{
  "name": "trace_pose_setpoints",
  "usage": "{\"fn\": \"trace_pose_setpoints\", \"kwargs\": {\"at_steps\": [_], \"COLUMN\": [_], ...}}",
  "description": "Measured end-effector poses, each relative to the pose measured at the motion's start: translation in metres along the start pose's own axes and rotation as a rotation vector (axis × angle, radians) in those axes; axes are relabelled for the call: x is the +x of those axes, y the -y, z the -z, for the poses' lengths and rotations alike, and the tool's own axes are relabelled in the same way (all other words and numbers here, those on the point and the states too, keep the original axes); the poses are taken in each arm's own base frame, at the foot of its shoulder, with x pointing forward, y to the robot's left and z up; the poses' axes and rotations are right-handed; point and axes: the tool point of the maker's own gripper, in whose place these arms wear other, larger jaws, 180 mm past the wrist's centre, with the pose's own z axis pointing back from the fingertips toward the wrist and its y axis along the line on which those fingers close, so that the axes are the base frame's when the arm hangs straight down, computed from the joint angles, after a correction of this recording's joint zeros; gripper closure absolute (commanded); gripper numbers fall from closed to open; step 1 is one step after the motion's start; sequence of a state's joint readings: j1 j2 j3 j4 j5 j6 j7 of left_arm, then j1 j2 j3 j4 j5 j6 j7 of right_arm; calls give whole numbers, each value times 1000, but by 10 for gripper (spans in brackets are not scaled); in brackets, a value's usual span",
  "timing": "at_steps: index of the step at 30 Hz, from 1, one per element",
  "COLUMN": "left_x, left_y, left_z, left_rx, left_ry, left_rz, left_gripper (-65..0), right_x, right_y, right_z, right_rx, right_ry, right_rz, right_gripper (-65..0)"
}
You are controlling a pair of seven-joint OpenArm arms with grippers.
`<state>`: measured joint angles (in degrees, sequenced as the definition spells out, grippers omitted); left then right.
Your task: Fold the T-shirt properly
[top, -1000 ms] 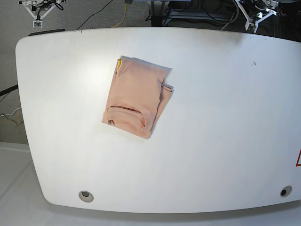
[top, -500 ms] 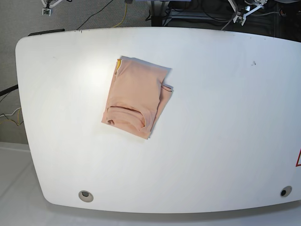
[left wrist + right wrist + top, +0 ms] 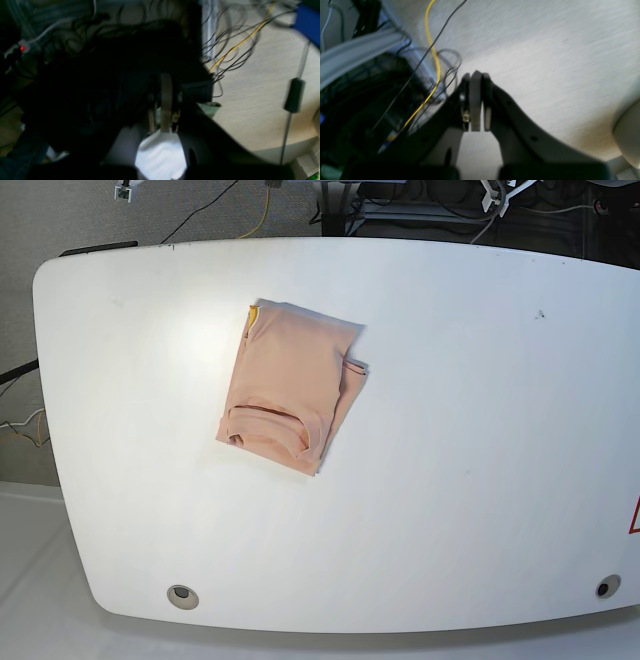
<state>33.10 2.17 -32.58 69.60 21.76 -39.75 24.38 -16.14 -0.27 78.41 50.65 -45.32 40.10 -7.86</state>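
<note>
T-shirt point(image 3: 293, 387) folded on table point(image 3: 480, 430), base view only; left tool point(image 3: 163, 105) closed, empty; right tool point(image 3: 475, 100) likewise

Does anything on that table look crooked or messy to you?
The folded T-shirt lies askew on the table, and its right edge is uneven, with a layer poking out. A bit of yellow tag shows at its top left corner.

T-shirt: folded, lying flat on tabletop.
The peach T-shirt point(image 3: 292, 386) forms a compact, slightly skewed rectangle left of the tabletop point(image 3: 480, 430) centre; neckline at its near end, yellow tag showing at its far-left corner.
</note>
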Motion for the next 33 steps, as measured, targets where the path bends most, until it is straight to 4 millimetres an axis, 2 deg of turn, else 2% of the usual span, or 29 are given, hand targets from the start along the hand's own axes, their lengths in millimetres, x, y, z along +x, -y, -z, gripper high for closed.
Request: {"fn": "trace_pose_setpoints", "kwargs": {"at_steps": [3, 9, 17, 21, 25, 33], "left_x": [1, -17, -22, -19, -13, -3], "left_y": [12, 34, 49, 49, 38, 29], "left_z": [15, 43, 74, 83, 89, 100], "left_rx": [-48, -101, -123, -135, -92, 35], "left_ry": [19, -28, -37, -40, -9, 24], "left_rz": [-18, -60, -111, -136, -159, -56], "left_gripper": [-17, -17, -17, -17, -17, -17], "right_x": [-1, -14, -29, -33, -29, -36], "right_y": [-7, -25, -55, -68, -81, -109], "right_z": [5, 17, 30, 35, 42, 49], "right_rx": [29, 102, 216, 248, 246, 269], "right_ry": [22, -6, -46, -73, -49, -94], "right_rz": [15, 45, 84, 52, 39, -47], "right_gripper": [0, 0, 0, 0, 0, 0]}}
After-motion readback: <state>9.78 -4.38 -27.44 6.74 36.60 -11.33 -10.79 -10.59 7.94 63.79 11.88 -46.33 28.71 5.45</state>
